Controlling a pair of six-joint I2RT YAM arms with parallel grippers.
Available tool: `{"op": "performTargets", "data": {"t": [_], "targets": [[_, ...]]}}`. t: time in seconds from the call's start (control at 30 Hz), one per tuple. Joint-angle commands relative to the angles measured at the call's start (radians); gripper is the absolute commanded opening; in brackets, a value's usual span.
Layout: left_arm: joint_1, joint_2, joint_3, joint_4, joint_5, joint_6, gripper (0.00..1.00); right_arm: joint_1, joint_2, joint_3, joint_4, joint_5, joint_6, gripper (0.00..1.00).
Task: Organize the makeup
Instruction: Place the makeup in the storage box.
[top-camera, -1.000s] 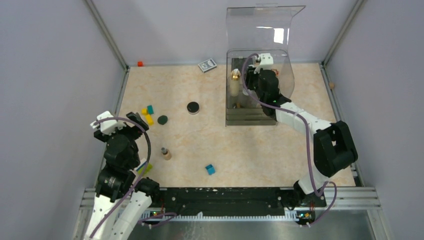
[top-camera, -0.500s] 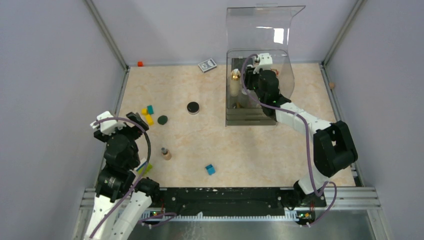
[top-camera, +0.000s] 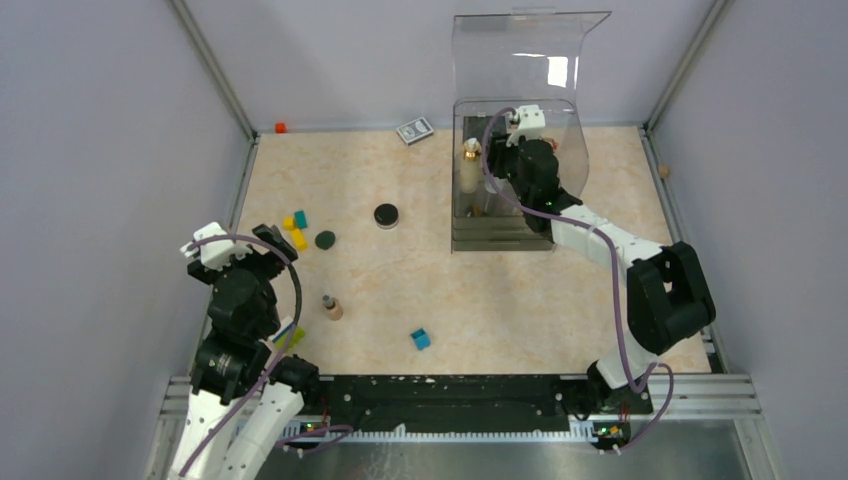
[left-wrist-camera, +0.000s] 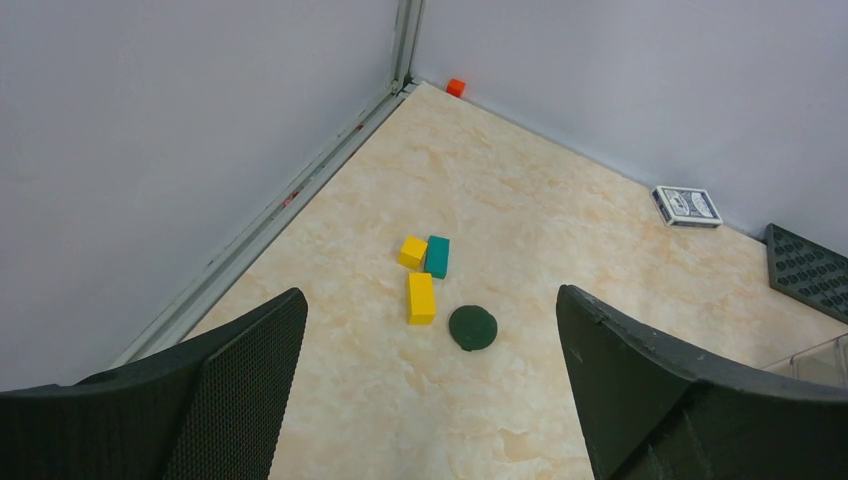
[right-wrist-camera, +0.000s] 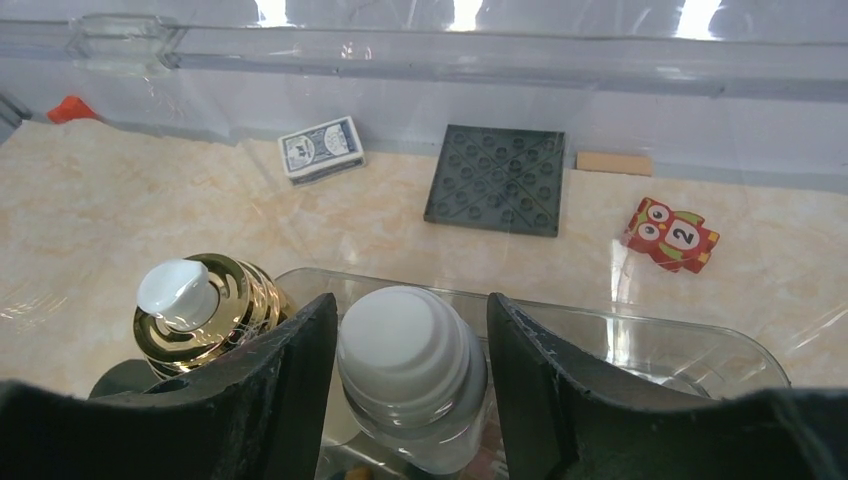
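My right gripper (right-wrist-camera: 410, 308) reaches into the clear organizer (top-camera: 500, 232) at the back right. Its jaws stand open around the white bottle (right-wrist-camera: 410, 375), with a gap showing on the right side. The bottle stands upright in the organizer. Right beside it stands the gold-capped clear bottle (right-wrist-camera: 210, 305), also in the top view (top-camera: 470, 160). A black round compact (top-camera: 386, 215) and a tan tube (top-camera: 331, 307) lie on the table. My left gripper (top-camera: 240, 245) hovers wide open and empty near the left wall.
Yellow and green blocks (left-wrist-camera: 425, 270) and a dark green disc (left-wrist-camera: 472, 327) lie ahead of the left gripper. There is a blue cube (top-camera: 420, 339), a card box (top-camera: 414, 131), an orange cube (top-camera: 281, 128), a dark studded plate (right-wrist-camera: 497, 180) and an owl tile (right-wrist-camera: 670, 235). The organizer's lid (top-camera: 530, 45) stands raised.
The right gripper's jaws have spread apart from the white bottle, and its wrist has shifted slightly. The left arm has not moved.
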Motion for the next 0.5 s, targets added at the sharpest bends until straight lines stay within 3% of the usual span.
{"op": "performTargets", "data": {"t": [0.0,0.33,0.47], "targets": [[0.006,0.002,-0.007,0.042,-0.001,0.016,0.99,-0.007,-0.065,0.007,0.038,-0.006,-0.013,0.56],[0.006,0.005,-0.007,0.044,0.001,0.016,0.99,0.001,-0.256,0.071,-0.052,0.006,-0.002,0.56],[0.006,0.011,-0.007,0.048,0.010,0.017,0.99,0.095,-0.328,0.112,-0.087,0.045,-0.082,0.56]]}}
